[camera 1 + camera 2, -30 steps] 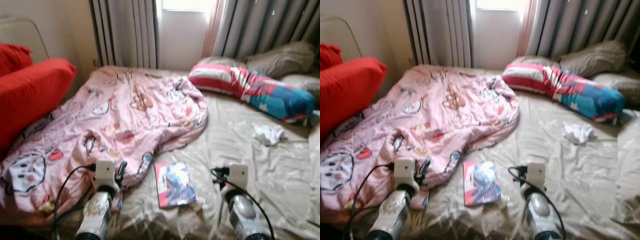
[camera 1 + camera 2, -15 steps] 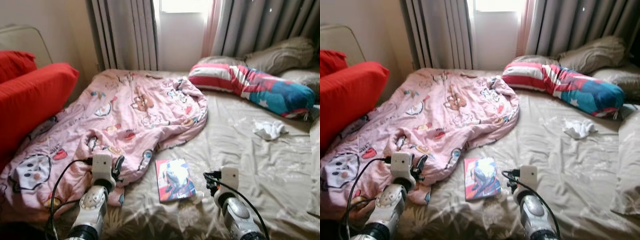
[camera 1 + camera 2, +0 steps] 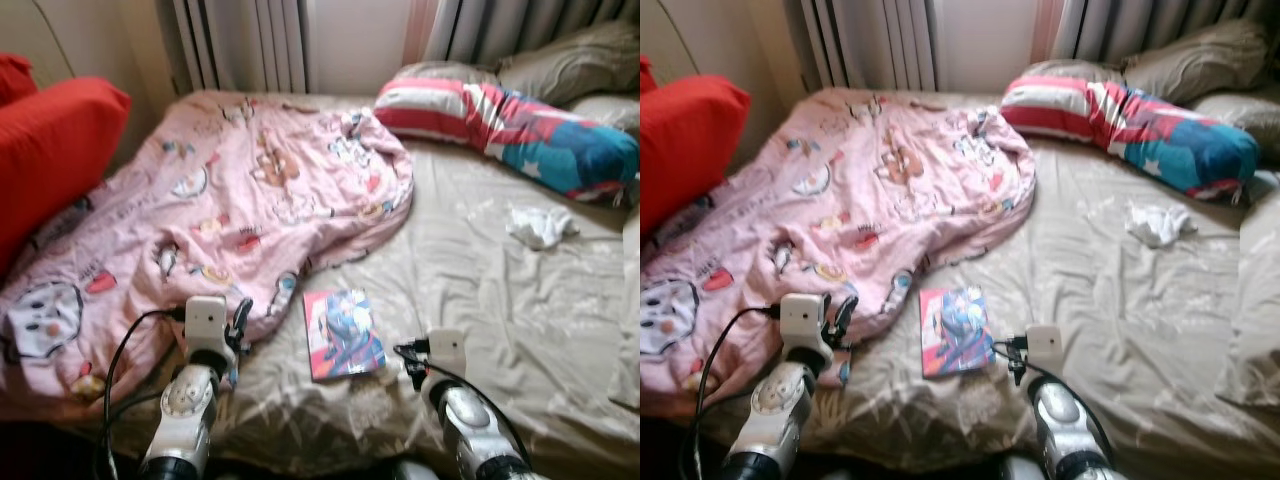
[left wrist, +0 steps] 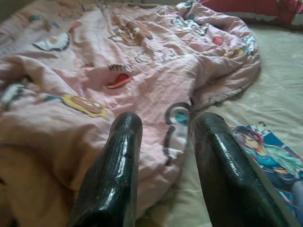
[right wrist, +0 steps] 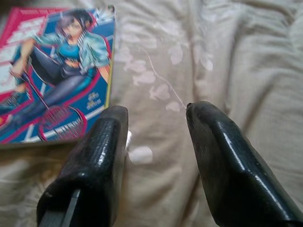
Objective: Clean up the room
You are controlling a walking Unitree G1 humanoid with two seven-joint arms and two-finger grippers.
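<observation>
Far left, at nine o'clock in the head views: a bright red cushion [image 3: 55, 150] against the wall, beside the bed.

Rumpled pink quilt with cartoon prints [image 3: 230, 200] covers the left half of the bed, from ten o'clock down to seven o'clock. Its lower hem spills onto the beige flower-printed bedsheet [image 3: 500, 300].

Left gripper [image 4: 163, 142] hovers at seven o'clock over the quilt's near hem, fingers moderately apart, nothing between them. In its wrist view the two black fingers [image 4: 118, 165] frame a fold of the quilt, with the book's corner just beyond the hem.

Glossy comic book with a red-and-blue illustrated cover [image 3: 343, 333] lies flat on the sheet at six o'clock, just beside the quilt's hem, between the two arms. It is not held.

Right gripper [image 5: 154, 118] hangs low at five o'clock over bare sheet, fingers parted, empty. The book lies just beside it, toward the robot's left, near one fingertip but apart from it; no contact.

Crumpled white cloth [image 3: 540, 225] rests on the sheet at two o'clock, well apart from both grippers.

Long bolster pillow in red-and-white stripes and blue [image 3: 510, 135] lies across the head of the bed at one o'clock, with grey pillows [image 3: 565, 65] behind it and grey curtains [image 3: 240, 40] at twelve.
</observation>
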